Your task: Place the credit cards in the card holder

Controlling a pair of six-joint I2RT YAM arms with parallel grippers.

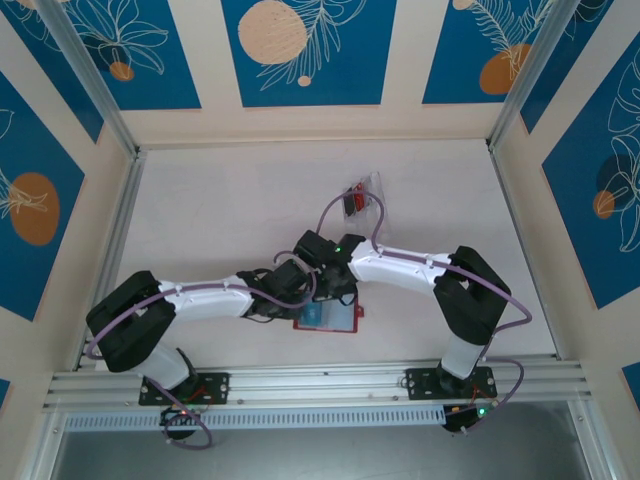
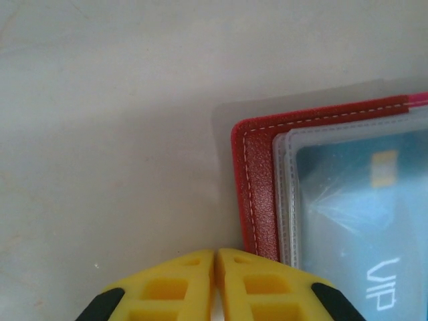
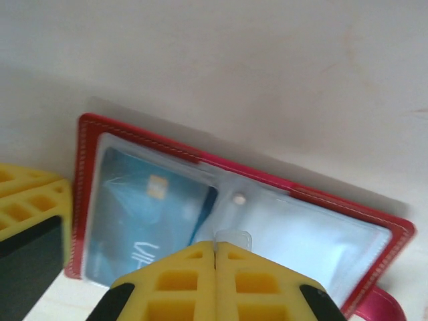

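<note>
Right wrist view: open card holder (image 3: 85,167) lies crosswise right at the tips of the closed right gripper (image 3: 215,249); closed left gripper (image 2: 215,254) sits just beside its corner

Pale cream table (image 1: 220,220), pretty plain, with faint marbling in the wrist views. A little clear plastic tray (image 1: 376,184) sits around the middle, a bit toward the back. The walls are beige with big blue panels (image 1: 300,50) showing orange circles and white leaf line-drawings. Aluminium posts (image 1: 85,75) lean up in the back corners, and a metal rail (image 1: 320,378) runs along the near edge with a perforated strip (image 1: 300,418) just below it.
</note>
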